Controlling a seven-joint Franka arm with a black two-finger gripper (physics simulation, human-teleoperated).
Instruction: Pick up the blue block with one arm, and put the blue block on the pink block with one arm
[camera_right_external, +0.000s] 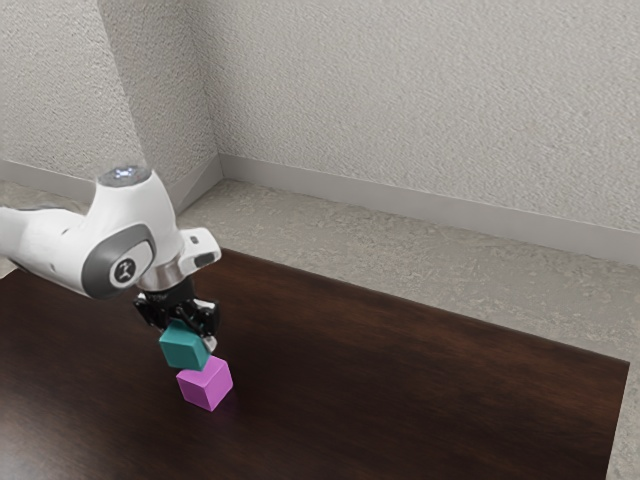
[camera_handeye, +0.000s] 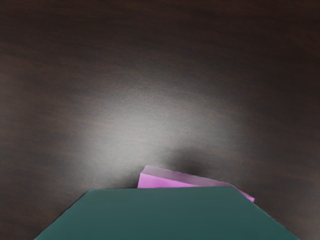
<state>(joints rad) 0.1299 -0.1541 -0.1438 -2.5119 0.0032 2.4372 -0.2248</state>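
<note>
A teal-blue block (camera_right_external: 183, 347) hangs in my black gripper (camera_right_external: 181, 326), whose fingers are shut on its upper part. Directly beneath it, on the dark wooden table (camera_right_external: 400, 390), sits the pink block (camera_right_external: 205, 383). The blue block's lower edge is at or just above the pink block's top; I cannot tell whether they touch. In the wrist view the blue block (camera_handeye: 165, 215) is a large teal shape just under my hand. A strip of the pink block (camera_handeye: 165, 179) peeks out beyond it.
The dark table stretches wide toward the exterior view's right, ending at an edge (camera_right_external: 615, 420) on that side. Beyond its far edge lie a speckled floor (camera_right_external: 420, 260) and textured walls.
</note>
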